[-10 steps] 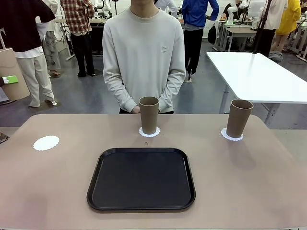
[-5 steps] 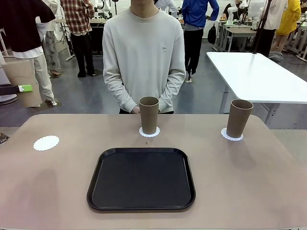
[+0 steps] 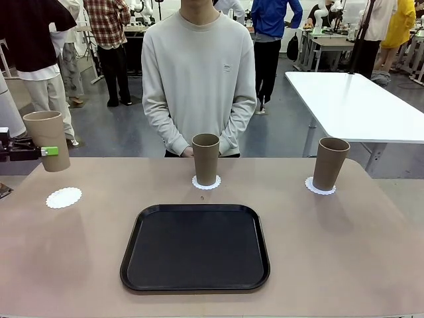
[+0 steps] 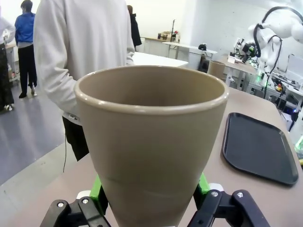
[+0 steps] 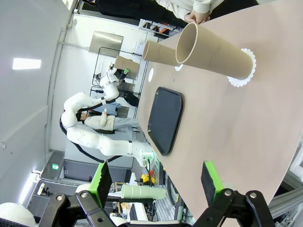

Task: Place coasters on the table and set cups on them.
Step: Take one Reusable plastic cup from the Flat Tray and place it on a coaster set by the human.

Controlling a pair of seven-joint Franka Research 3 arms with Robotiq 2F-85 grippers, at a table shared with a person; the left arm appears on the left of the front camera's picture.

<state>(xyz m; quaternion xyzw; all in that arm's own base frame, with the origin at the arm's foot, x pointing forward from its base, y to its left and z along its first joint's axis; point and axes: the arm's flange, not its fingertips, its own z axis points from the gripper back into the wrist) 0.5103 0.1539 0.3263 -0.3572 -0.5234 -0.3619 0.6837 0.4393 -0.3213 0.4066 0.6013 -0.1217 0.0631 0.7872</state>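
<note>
My left gripper [image 3: 49,151] comes in at the far left edge, shut on a tan cup [image 3: 48,138] that it holds upright in the air, behind and above an unoccupied white coaster [image 3: 64,197]. In the left wrist view this cup [image 4: 151,137] sits between the green pads [image 4: 98,189]. A second cup [image 3: 206,159] stands on the middle coaster [image 3: 206,183], and a third cup [image 3: 330,163] on the right coaster [image 3: 320,188], all on the beige table [image 3: 344,252]. My right gripper [image 5: 156,184] is open with nothing in it, off the table's right end, looking at the third cup [image 5: 213,52].
A black rounded tray [image 3: 195,246] lies at the near middle of the table. A person [image 3: 199,79] stands at the far side with hands low behind the middle cup. A white table [image 3: 358,106] is at the back right.
My left gripper has come into the front view from the left, carrying the cup rightward towards the left coaster. The other cups, the tray and the person have not moved.
</note>
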